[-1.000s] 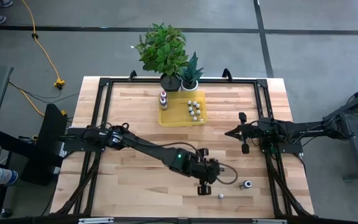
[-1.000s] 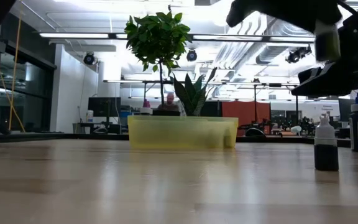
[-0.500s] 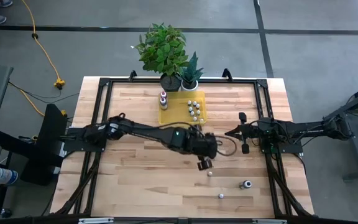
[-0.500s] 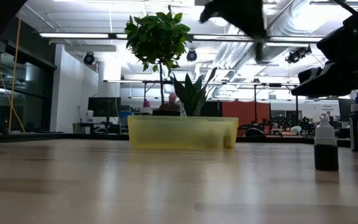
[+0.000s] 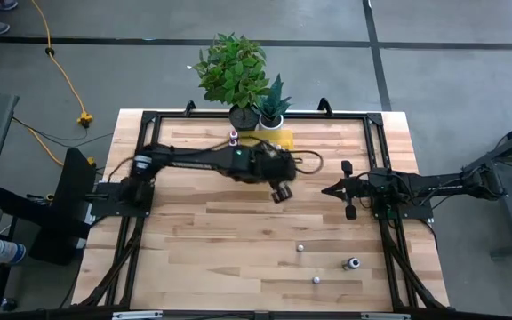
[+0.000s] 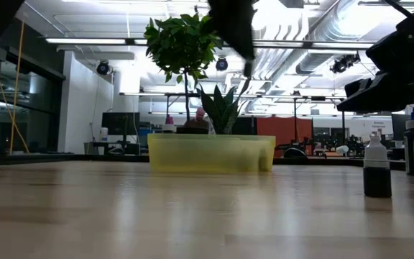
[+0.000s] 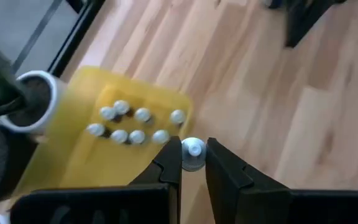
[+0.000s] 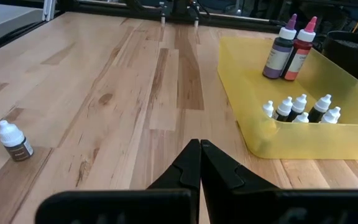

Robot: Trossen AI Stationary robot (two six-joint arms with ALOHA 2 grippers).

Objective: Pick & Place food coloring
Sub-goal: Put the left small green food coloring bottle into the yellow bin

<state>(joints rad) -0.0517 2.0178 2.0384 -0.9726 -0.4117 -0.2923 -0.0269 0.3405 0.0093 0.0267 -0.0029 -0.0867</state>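
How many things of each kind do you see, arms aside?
Small bottles in the tray: 8
Tall bottles in the tray: 2
Loose bottles on the table: 3
Held bottle, in the left jaws: 1
Tray: 1
Potted plants: 2
Total: 17

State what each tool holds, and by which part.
Left tool pinches a small food coloring bottle at its whitish cap end. Right tool is shut, empty.

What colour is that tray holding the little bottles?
Translucent yellow tray, clearest in the right wrist view.
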